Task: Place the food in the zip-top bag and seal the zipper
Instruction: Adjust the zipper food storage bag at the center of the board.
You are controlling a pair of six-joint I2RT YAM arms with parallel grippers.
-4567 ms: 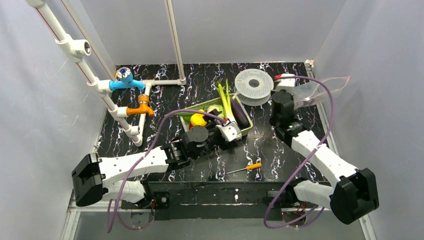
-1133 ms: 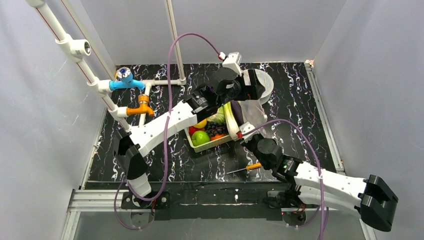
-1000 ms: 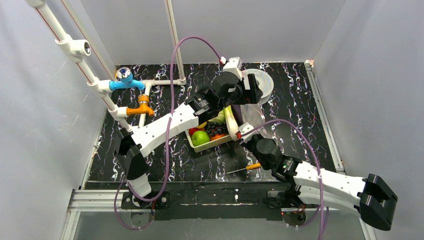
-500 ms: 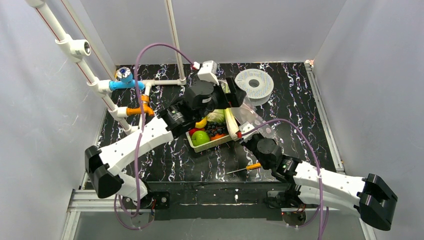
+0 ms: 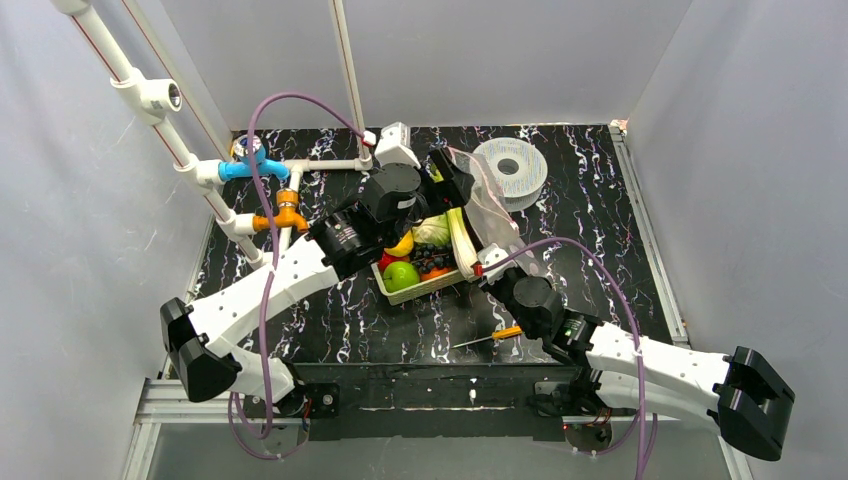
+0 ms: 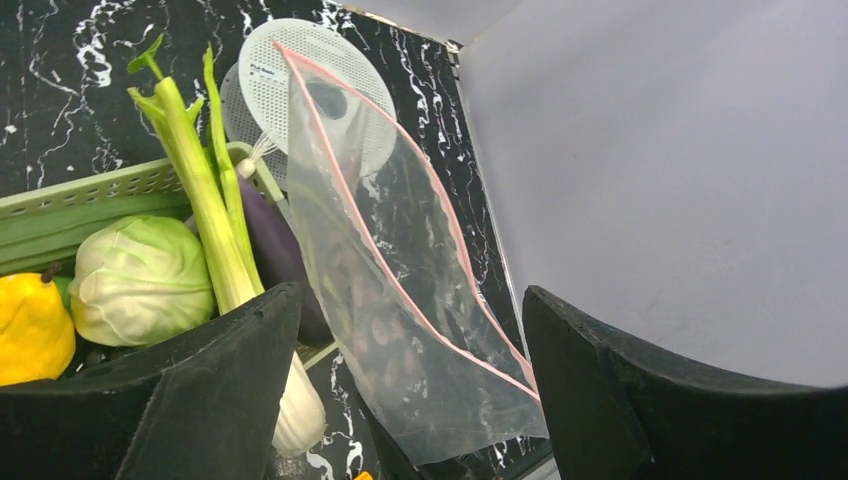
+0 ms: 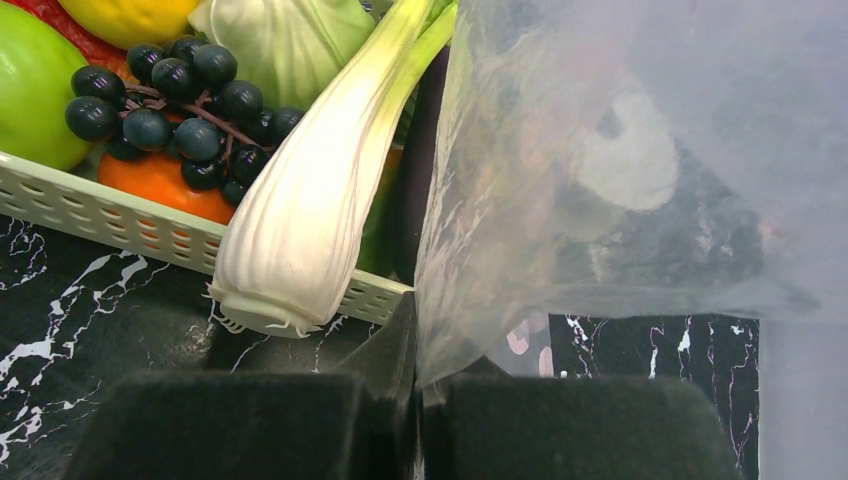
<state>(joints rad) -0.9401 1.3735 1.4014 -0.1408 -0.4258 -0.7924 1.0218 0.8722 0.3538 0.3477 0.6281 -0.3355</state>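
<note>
We note right jaws clenched on the crinkly clear plastic zip-top bag (image 7: 600, 180), just beside the pale-green slatted basket (image 7: 100, 225). Left jaws spread, grasping nothing.

Black marbled desk (image 5: 620, 250): green basket (image 5: 418, 290) at the middle, grey spool (image 5: 510, 170) toward the far edge, screwdriver (image 5: 500, 334) by the near edge.

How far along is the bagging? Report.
Done: right gripper shut on the zip-top bag, holding it up beside the basket. In hand: left gripper, open and empty, faces the bag's mouth. Left: leek, cabbage and the rest lie in the basket; zipper unsealed.
</note>
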